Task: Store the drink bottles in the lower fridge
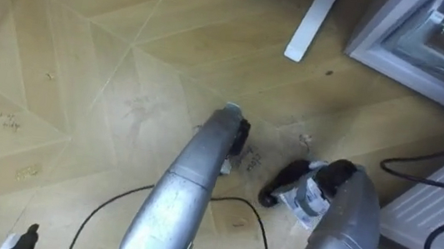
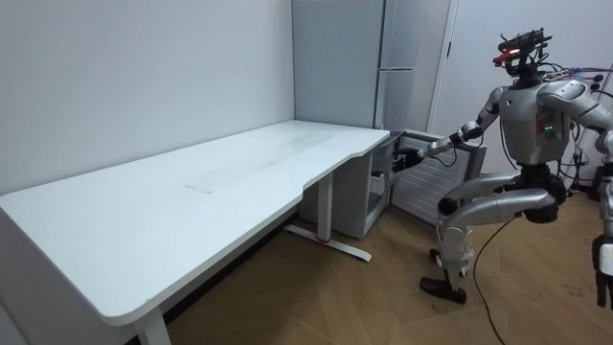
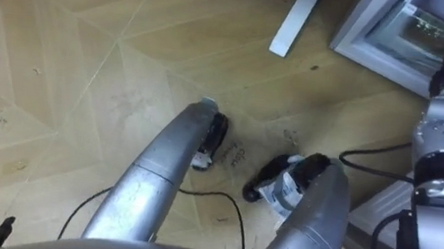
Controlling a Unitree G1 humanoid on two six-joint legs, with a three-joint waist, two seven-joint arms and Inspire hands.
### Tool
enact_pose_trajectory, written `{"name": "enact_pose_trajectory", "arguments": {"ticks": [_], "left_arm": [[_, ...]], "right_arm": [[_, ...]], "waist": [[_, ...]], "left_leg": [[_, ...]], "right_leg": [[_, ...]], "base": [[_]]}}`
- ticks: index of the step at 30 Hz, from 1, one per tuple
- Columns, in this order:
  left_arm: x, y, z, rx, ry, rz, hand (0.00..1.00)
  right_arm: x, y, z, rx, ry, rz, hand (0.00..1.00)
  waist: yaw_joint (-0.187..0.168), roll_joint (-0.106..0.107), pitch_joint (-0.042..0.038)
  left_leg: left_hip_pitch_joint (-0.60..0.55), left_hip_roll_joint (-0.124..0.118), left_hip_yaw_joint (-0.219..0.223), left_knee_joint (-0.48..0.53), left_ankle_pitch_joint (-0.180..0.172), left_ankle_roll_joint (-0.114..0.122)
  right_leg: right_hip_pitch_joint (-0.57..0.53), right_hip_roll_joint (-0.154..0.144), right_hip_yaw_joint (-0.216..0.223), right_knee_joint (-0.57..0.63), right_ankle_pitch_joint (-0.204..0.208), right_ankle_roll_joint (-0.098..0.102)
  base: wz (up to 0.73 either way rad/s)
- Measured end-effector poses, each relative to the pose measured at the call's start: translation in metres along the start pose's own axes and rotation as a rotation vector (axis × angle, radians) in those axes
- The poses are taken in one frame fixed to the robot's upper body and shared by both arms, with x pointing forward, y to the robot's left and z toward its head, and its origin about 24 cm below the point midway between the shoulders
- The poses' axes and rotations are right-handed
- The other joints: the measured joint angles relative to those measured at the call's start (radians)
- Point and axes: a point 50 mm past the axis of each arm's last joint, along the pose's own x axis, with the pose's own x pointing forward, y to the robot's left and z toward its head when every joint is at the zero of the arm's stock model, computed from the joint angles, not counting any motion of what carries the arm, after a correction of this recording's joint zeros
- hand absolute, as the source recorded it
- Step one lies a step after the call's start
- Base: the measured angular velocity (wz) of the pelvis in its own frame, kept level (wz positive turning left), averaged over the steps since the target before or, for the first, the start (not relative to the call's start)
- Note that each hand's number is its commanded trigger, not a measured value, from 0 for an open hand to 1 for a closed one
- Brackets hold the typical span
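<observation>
The robot stands with knees bent on the wood floor (image 1: 86, 67), just past the right end of the white desk (image 2: 192, 211), beside the low fridge (image 1: 396, 67). The crouch, I judge, brings its shoulder down closer to the level of that lower compartment.

Its right arm is stretched out to the far right, and the right hand (image 2: 407, 156) sits at the fridge's open mouth. The hand is a dark blur there, so I cannot tell whether it is spread, closed, or clamped on anything. A white ribbed panel (image 2: 423, 196) stands just right of the opening (the swung-out door, I judge), and the arm passes above it, which explains why the reach comes in from the side.

Where the drinks are I cannot say for sure. Small pale and greenish shapes lie on a shelf inside the fridge, too blurred to name. They may be drinks already stowed.

The left hand (image 2: 602, 271) hangs low at the room view's right edge, well apart from the fridge, probably idle for balance. It is open.
</observation>
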Motion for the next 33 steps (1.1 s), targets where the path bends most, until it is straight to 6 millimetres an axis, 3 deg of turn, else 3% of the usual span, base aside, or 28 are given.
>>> {"name": "enact_pose_trajectory", "arguments": {"ticks": [1, 2, 3, 4, 6, 7, 8, 10, 12, 13, 14, 16, 19, 22, 33], "left_arm": [[0.0, 0.001, 0.005, 0.012, -0.022, 0.003, 0.0], [0.0, 0.003, 0.007, 0.027, -0.035, 0.004, 0.0], [0.0, 0.014, 0.013, 0.063, -0.069, 0.023, 0.0], [0.001, 0.028, 0.018, 0.085, -0.098, 0.054, 0.0], [-0.002, 0.024, 0.013, 0.08, -0.086, 0.048, 0.0], [-0.005, 0.017, 0.003, 0.076, -0.052, 0.03, 0.0], [-0.007, 0.013, -0.002, 0.074, -0.038, 0.02, 0.0], [-0.015, 0.002, -0.023, 0.073, 0.017, -0.013, 0.0], [-0.017, 0.002, -0.027, 0.074, 0.028, -0.009, 0.0], [-0.017, 0.002, -0.028, 0.074, 0.029, -0.005, 0.0], [-0.017, 0.002, -0.028, 0.075, 0.028, -0.004, 0.0], [-0.017, 0.005, -0.023, 0.077, 0.005, 0.004, 0.0], [-0.017, 0.009, -0.01, 0.078, -0.056, 0.011, 0.0], [-0.017, 0.014, -0.004, 0.088, -0.083, 0.023, 0.0], [-0.017, 0.015, -0.002, 0.07, -0.085, 0.023, 0.0]], "right_arm": [[-0.001, 0.01, -0.002, -0.024, 0.01, 0.058, 0.0], [-0.001, 0.012, 0.0, -0.034, 0.012, 0.072, 0.0], [-0.001, 0.011, 0.0, -0.042, 0.012, 0.073, 0.0], [0.0, 0.02, 0.002, -0.05, 0.006, 0.097, 0.0], [0.001, 0.046, 0.005, -0.077, -0.006, 0.2, 0.0], [-0.002, 0.053, 0.0, -0.112, 0.017, 0.252, 0.0], [-0.003, 0.055, -0.004, -0.128, 0.035, 0.273, 0.0], [-0.008, 0.063, -0.015, -0.172, 0.081, 0.331, 0.0], [-0.009, 0.066, -0.016, -0.176, 0.089, 0.348, 0.0], [-0.01, 0.068, -0.016, -0.176, 0.09, 0.364, 0.0], [-0.01, 0.068, -0.016, -0.179, 0.09, 0.369, 0.0], [-0.01, 0.068, -0.017, -0.184, 0.09, 0.376, 0.0], [-0.01, 0.069, -0.018, -0.191, 0.093, 0.388, 0.0], [-0.011, 0.068, -0.021, -0.202, 0.105, 0.393, 0.0], [-0.009, 0.06, -0.024, -0.224, 0.138, 0.366, 0.0]], "waist": [[0.018, 0.016, 0.0072], [0.019, 0.031, 0.0048], [0.013, 0.021, -0.0041], [0.005, -0.02, 0.0138], [0.005, 0.015, 0.0376], [0.017, 0.01, 0.0358], [0.022, 0.007, 0.0332], [0.025, 0.008, 0.0292], [0.03, 0.008, 0.0265], [0.036, 0.009, 0.018], [0.038, 0.009, 0.0156], [0.017, 0.01, 0.0071], [0.011, 0.008, 0.0052], [-0.005, 0.005, 0.0027], [-0.034, -0.003, -0.0013]], "left_leg": [[0.005, 0.043, 0.007, -0.017, 0.017, 0.008], [0.006, 0.054, 0.005, -0.011, 0.027, 0.0], [-0.001, 0.062, 0.02, -0.009, 0.047, -0.029], [-0.027, 0.07, 0.058, 0.008, 0.069, -0.027], [-0.055, 0.085, 0.022, 0.039, 0.077, -0.014], [-0.048, 0.08, 0.001, 0.063, 0.079, -0.014], [-0.038, 0.082, -0.006, 0.073, 0.082, -0.016], [-0.002, 0.084, -0.029, 0.082, 0.086, -0.011], [0.004, 0.077, -0.028, 0.079, 0.09, -0.004], [0.006, 0.076, -0.027, 0.079, 0.102, 0.016], [0.01, 0.073, -0.026, 0.079, 0.11, 0.029], [0.024, 0.041, -0.016, 0.083, 0.107, 0.059], [0.041, 0.043, 0.007, 0.082, 0.092, 0.081], [0.049, 0.043, 0.015, 0.08, 0.08, 0.088], [0.102, 0.04, 0.021, 0.034, 0.079, 0.092]], "right_leg": [[0.016, 0.023, 0.003, 0.043, -0.012, 0.046], [0.029, 0.045, 0.048, 0.125, -0.026, 0.029], [0.113, 0.107, 0.165, 0.206, -0.088, 0.026], [0.145, 0.129, 0.229, 0.209, -0.158, -0.002], [0.157, 0.157, 0.184, 0.225, -0.165, -0.019], [0.151, 0.167, 0.183, 0.215, -0.158, -0.034], [0.15, 0.17, 0.182, 0.207, -0.154, -0.035], [0.164, 0.171, 0.176, 0.174, -0.12, -0.023], [0.17, 0.168, 0.173, 0.156, -0.111, -0.012], [0.175, 0.164, 0.169, 0.147, -0.108, -0.007], [0.178, 0.161, 0.169, 0.144, -0.107, -0.007], [0.198, 0.141, 0.176, 0.142, -0.116, 0.011], [0.211, 0.136, 0.194, 0.123, -0.12, 0.025], [0.221, 0.132, 0.198, 0.11, -0.122, 0.033], [0.273, 0.141, 0.192, 0.048, -0.103, 0.046]], "base": [[0.23], [0.84], [1.4], [1.41], [0.76], [0.3], [0.0], [0.03], [-0.02], [-0.17], [-0.13], [0.12], [-0.07], [-0.02], [-0.01]]}}
